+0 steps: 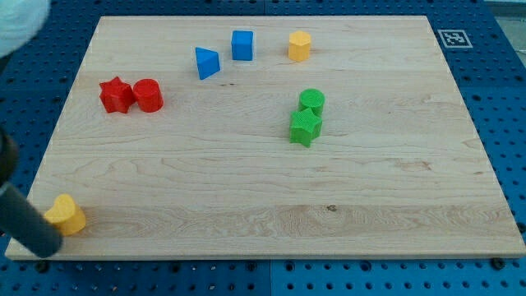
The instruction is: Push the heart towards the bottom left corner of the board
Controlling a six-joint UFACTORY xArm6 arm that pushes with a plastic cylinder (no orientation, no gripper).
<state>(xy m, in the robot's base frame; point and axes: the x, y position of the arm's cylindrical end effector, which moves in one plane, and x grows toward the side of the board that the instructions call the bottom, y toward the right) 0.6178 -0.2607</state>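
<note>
- A pale wooden board [271, 189] lies on a blue pegboard table [501, 90]; blurred white stuff fills the frame's upper left corner.
- One yellow heart [66, 215] sits at the board's lower left corner, close to both edges.
- My tip [51, 244] is at the lower end of the dark rod, which slants in from the left edge of the frame. It sits at the heart's lower left side, touching it or nearly so; contact cannot be confirmed. There are no jaws to open or close, and nothing is held.
- Eight blocks in all, two of each colour.
- Yellow, two: the heart and a yellow hexagon [299, 46] at upper centre.
- Red, two: a red star [116, 94] and a red cylinder [149, 95], side by side and touching, upper left.
- Blue, two: a blue triangle [206, 62] and a blue cube [242, 44], near each other, upper centre.
- Green, two: a green cylinder [311, 102] touching a green star [305, 127] below it, right of centre.
- One black-and-white square marker tag [451, 38] is at the board's upper right corner; it has no readable writing.
</note>
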